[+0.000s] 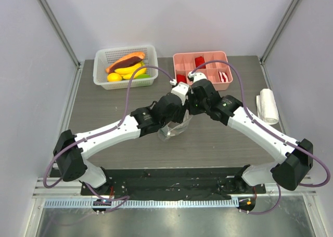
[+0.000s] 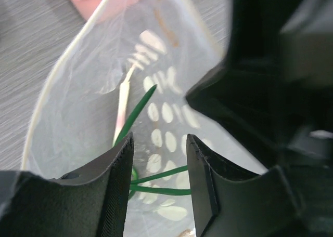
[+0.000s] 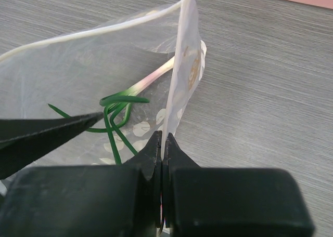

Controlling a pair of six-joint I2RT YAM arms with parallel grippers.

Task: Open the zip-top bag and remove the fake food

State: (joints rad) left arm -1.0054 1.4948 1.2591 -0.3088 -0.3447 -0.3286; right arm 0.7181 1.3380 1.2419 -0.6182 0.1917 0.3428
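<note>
- Bag (image 1: 174,129) is being held mid-surface (image 1: 223,143), mouth gaping, between 2 arms.
- Right jaws are clamping together on 1 bag wall.
- Left jaws are standing apart at the opening.
- Green piece (image 3: 125,95) is lying inside; bananas (image 1: 127,69) are lying in basket (image 1: 125,83).

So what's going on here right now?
The right hand is shut on one edge of the zip-top bag at mid-table, holding it up. The left hand is open at the bag's mouth, aimed at a green-stemmed toy piece inside. The other fake food lies in the white basket at the far left.
</note>
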